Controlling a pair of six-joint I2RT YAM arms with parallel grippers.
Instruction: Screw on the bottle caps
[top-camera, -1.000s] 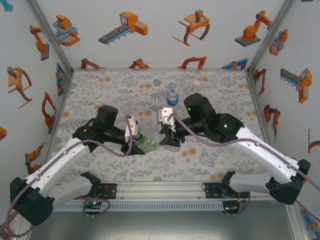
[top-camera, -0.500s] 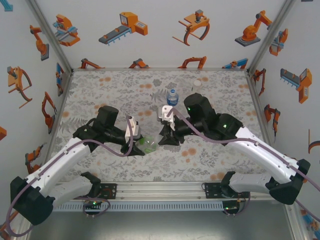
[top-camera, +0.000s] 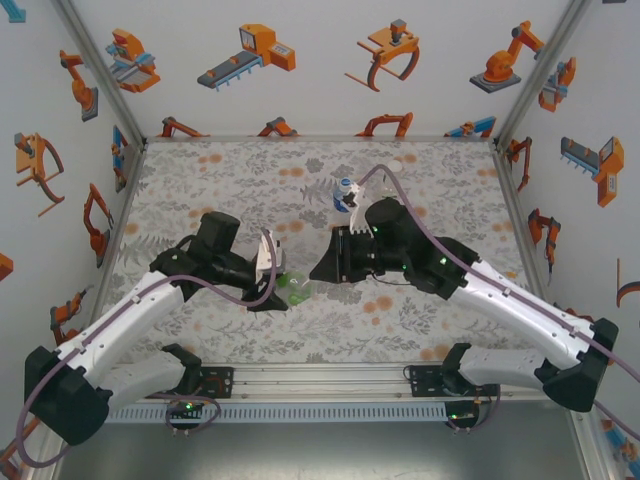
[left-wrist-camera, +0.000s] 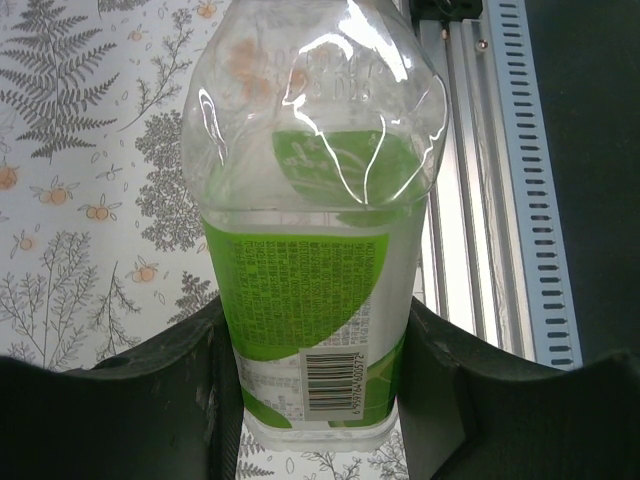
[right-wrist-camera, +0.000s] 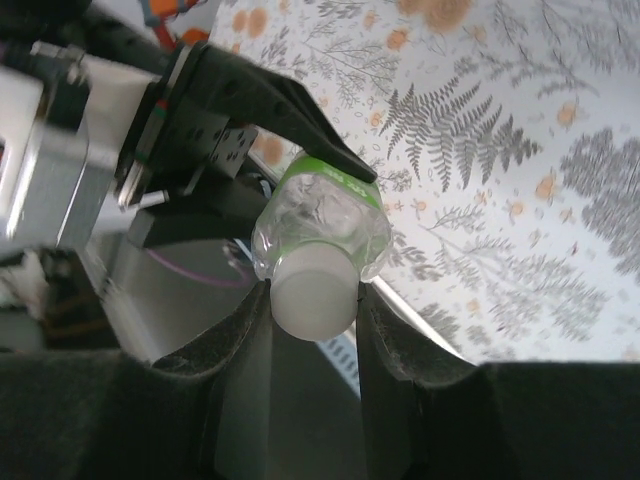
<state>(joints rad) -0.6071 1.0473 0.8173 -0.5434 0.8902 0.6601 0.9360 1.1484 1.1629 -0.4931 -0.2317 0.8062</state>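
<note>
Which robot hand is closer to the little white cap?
Right. The right hand pinches the white cap at the green bottle's mouth; the left hand grips that bottle's labelled body, farther from the cap.

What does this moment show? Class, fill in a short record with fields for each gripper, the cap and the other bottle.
left gripper: shut on the green-labelled bottle, a finger on each side of its body
right gripper: shut on the white cap
white cap: at the mouth of the green-labelled bottle
blue-labelled bottle: standing on the table, beyond the right gripper, not held
</note>
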